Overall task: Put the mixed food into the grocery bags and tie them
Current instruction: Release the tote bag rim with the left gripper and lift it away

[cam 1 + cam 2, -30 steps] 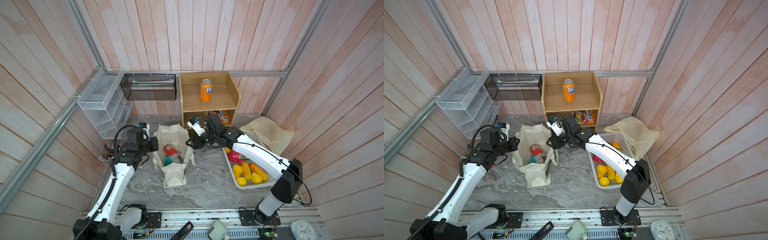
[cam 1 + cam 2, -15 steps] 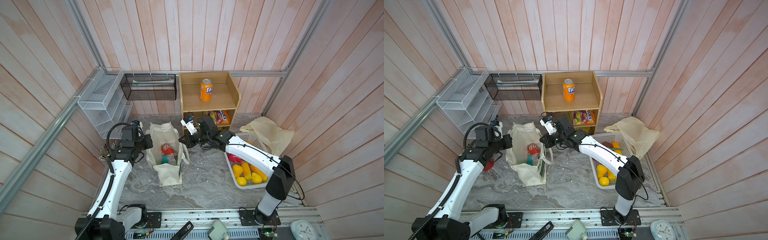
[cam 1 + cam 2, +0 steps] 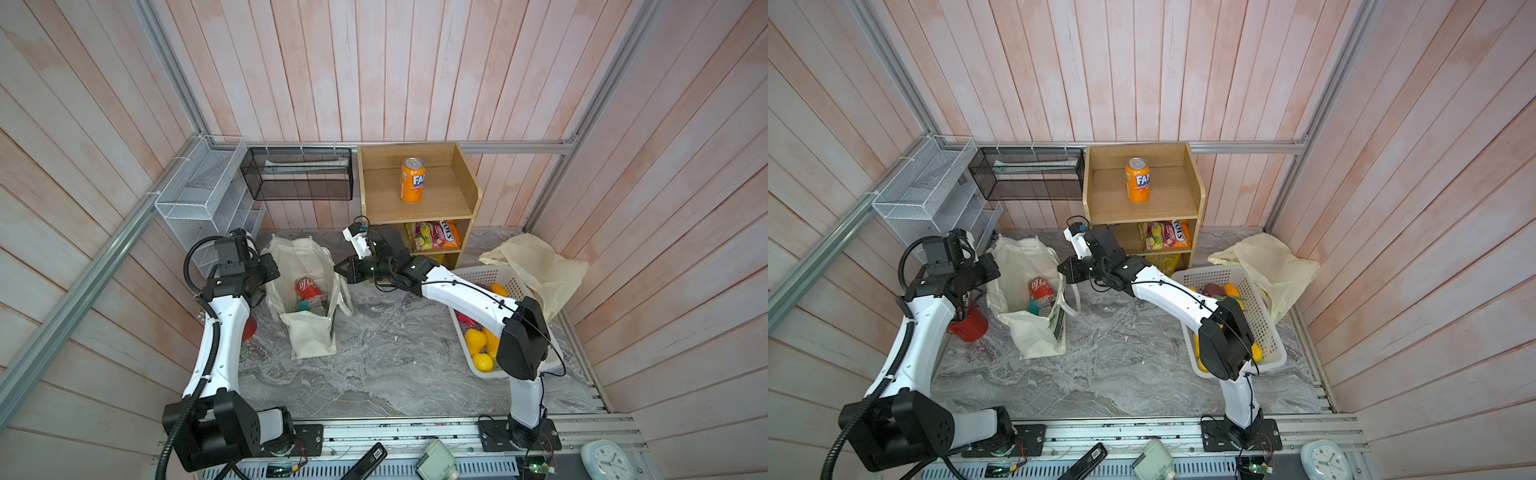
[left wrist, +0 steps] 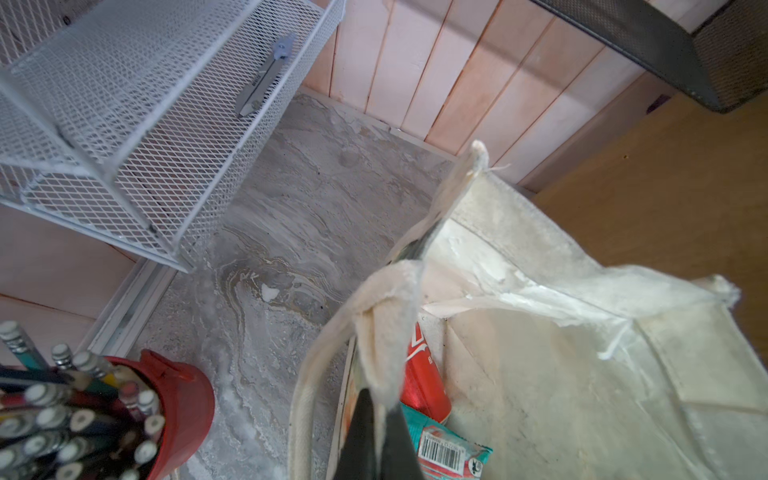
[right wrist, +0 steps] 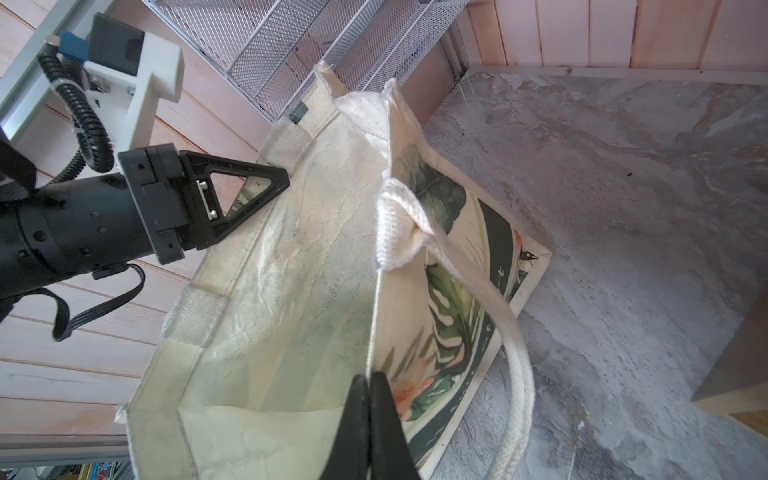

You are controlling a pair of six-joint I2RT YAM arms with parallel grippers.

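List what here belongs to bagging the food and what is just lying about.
Job: tote, cola can, teal packet, toy fruits, plastic bag.
Lying about: Fanta can, candy packet, basket, pencil cup, white rack, black bin.

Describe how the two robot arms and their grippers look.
Both arms have white shells with black joints. The left arm carries a ribbed black hose, the right arm a thin black cable. The left gripper has black triangular fingers; the right gripper has black tapering fingers.
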